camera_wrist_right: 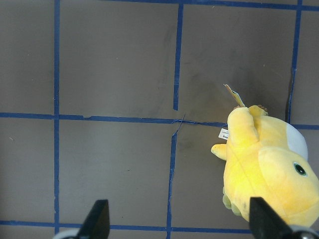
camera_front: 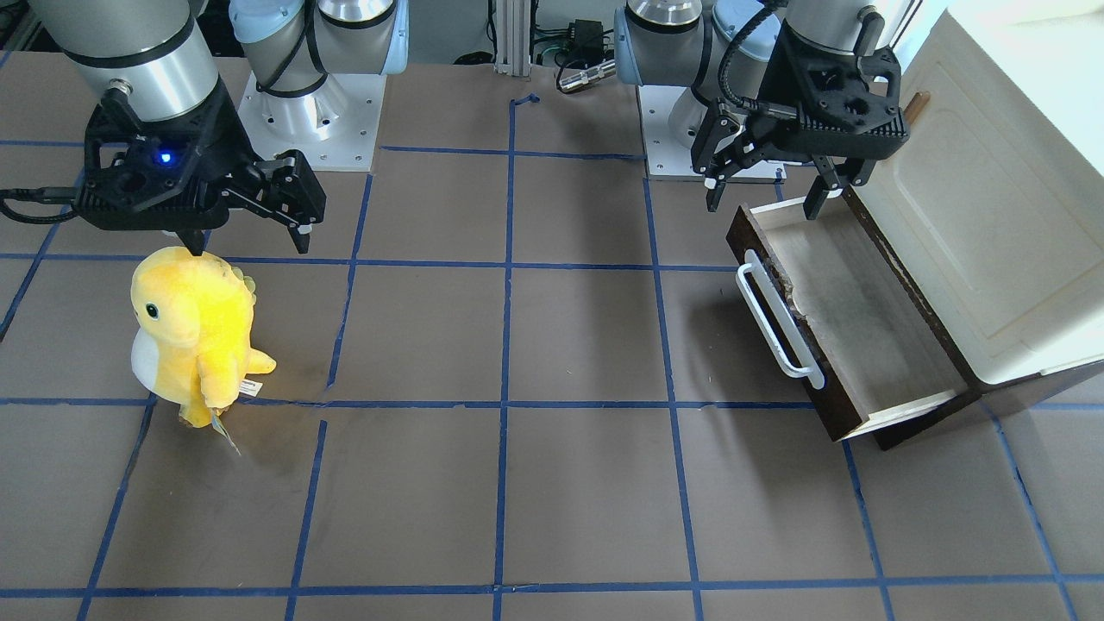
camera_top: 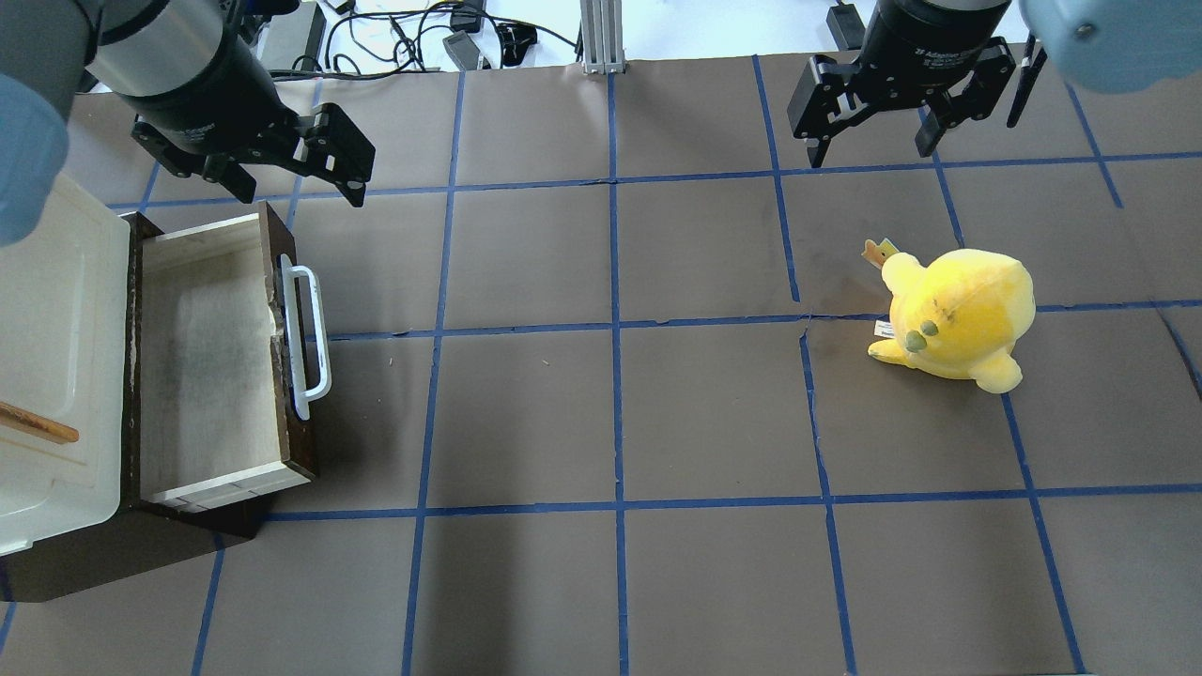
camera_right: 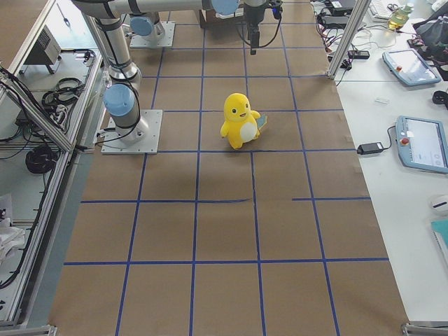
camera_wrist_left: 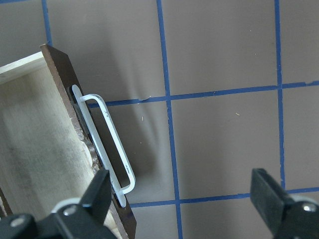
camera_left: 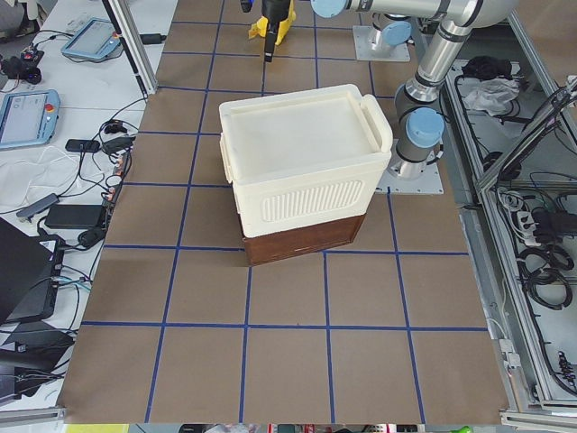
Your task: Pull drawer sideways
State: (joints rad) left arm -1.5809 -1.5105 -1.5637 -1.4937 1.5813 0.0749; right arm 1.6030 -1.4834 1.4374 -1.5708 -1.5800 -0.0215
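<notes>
The drawer (camera_top: 202, 366) stands pulled out of the cabinet (camera_top: 56, 329) on the robot's left, with its white handle (camera_top: 308, 340) facing mid-table. The left gripper (camera_top: 300, 197) hangs over the drawer's robot-side corner, spread wide (gripping nothing). The right gripper (camera_top: 870, 156), equally wide, hovers near the plush (camera_top: 958, 314).

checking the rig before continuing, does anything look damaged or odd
Yes: the front of the drawer looks chipped and ragged along its inner edge, a pale rough patch behind the white handle.
</notes>
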